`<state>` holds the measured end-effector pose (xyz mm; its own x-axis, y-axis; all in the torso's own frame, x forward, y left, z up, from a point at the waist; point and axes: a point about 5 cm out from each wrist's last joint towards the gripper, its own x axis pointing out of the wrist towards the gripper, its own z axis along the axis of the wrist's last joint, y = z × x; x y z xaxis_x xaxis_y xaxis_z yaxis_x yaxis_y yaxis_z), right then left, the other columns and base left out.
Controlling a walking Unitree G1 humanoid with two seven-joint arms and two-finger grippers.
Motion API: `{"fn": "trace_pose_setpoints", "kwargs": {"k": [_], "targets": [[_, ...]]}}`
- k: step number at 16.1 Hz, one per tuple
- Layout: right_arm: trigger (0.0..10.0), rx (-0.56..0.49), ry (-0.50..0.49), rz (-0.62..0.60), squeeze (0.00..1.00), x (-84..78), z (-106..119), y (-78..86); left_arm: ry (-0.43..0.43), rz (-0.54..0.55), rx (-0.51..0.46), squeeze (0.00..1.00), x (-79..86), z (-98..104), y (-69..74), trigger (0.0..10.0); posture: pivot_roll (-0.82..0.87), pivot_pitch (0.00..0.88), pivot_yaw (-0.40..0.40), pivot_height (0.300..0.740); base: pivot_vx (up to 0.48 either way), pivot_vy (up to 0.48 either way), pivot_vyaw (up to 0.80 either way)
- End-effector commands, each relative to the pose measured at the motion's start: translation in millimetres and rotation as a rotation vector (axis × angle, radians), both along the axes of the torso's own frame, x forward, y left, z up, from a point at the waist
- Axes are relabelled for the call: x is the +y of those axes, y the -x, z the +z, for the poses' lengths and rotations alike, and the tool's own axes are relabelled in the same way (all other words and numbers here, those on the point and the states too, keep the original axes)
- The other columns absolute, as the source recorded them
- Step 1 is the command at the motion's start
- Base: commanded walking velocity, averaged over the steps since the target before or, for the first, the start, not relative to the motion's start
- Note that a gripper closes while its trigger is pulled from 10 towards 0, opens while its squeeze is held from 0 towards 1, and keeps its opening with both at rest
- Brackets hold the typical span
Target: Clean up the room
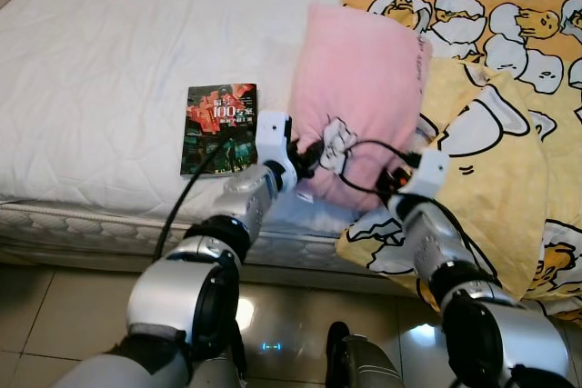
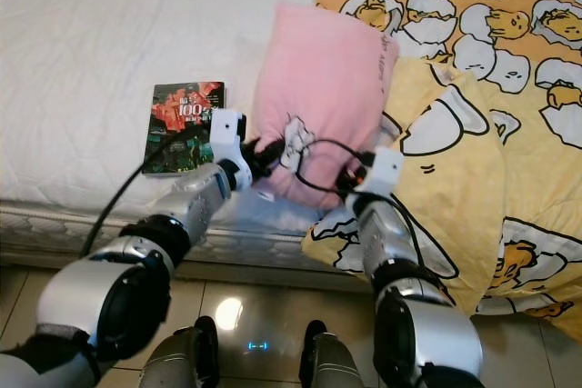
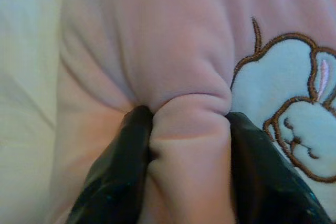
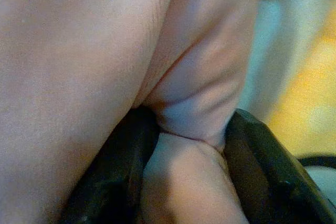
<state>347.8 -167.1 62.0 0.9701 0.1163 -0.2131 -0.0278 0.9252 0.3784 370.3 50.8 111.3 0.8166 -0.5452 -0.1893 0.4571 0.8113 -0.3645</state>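
A soft pink fleece pillow with a white embroidered animal patch (image 1: 359, 88) stands tilted up on the near edge of the white quilted mattress (image 1: 118, 61), its lower end pinched from both sides. The left gripper (image 1: 309, 159) is clenched on a fold of the pillow's fabric just beside the patch, and the left wrist view shows a bulge of pink cloth squeezed between the two black fingers (image 3: 118, 177). The right gripper (image 2: 356, 168) grasps the pillow's lower right corner in the same way, a thick roll of fabric bunched between its fingers (image 4: 262, 166). To the right and far side lies a yellow blanket printed with cartoon egg figures (image 1: 509, 161), its folded edge hanging over the mattress side near the right arm. Left of the pillow, flat on the mattress and near its edge, lies a dark paperback book with a red cover picture (image 1: 218, 127). Each grip appears to hold only a pinch of loose cover rather than the stuffing, though the depth of the bite is hard to judge from so close, so the fabric could slide out if the pillow is lifted quickly or the arms pull apart. A sweep to the left might also knock the book off the bed, and the black cable by the right wrist could snag on the blanket.
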Motion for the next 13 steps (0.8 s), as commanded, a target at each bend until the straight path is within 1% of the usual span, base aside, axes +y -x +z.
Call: {"fn": "trace_pose_setpoints", "kwargs": {"k": [1,2,4,6,7,8,10,11,13], "targets": [[0.0,0.030,0.018,-0.001,0.00,-0.1,-10.4,7.5,0.044,-0.065,0.114,0.00,-17.5,-24.6,18.4,0.0,-0.04,0.205,-0.018,0.740,0.000,0.000,0.00],[0.0,0.032,0.013,-0.004,0.00,-0.4,-11.7,8.7,0.056,-0.062,0.123,0.00,-17.9,-26.5,19.7,0.0,-0.04,0.205,-0.018,0.740,0.000,0.000,0.00],[0.0,0.041,-0.021,-0.002,0.00,2.3,-15.3,11.2,0.087,-0.064,0.123,0.00,-21.0,-26.4,21.0,0.0,-0.04,0.170,-0.024,0.740,0.000,0.000,0.00],[0.0,0.046,-0.051,-0.015,0.00,2.2,-14.3,9.8,0.087,-0.077,0.116,0.00,-21.1,-24.0,19.9,0.0,-0.04,0.159,-0.023,0.740,0.000,0.000,0.00],[0.0,0.065,-0.087,-0.026,0.00,1.5,-14.7,9.1,0.085,-0.071,0.104,0.00,-19.7,-21.3,17.8,0.0,-0.04,0.136,-0.018,0.740,0.000,0.000,0.00],[0.0,0.072,-0.098,-0.036,0.00,0.3,-14.6,8.6,0.081,-0.068,0.093,0.00,-18.8,-19.2,16.3,0.0,-0.04,0.132,-0.017,0.740,0.000,0.000,0.00],[0.0,0.049,-0.115,-0.061,0.00,-5.0,-4.8,1.7,0.058,-0.086,0.018,0.00,-19.1,-5.0,9.1,0.0,-0.05,0.097,-0.018,0.740,0.000,0.000,0.00],[0.0,0.013,-0.118,-0.059,0.00,-7.4,6.1,-5.2,0.052,-0.105,-0.033,0.00,-20.7,6.8,4.3,0.0,-0.05,0.071,-0.021,0.740,0.000,0.000,0.00],[0.0,-0.101,-0.099,-0.068,0.00,-18.1,37.0,-20.3,0.054,-0.121,-0.143,0.00,-20.9,33.5,-6.3,0.0,-0.04,0.027,-0.026,0.740,0.000,0.000,0.00]]}}
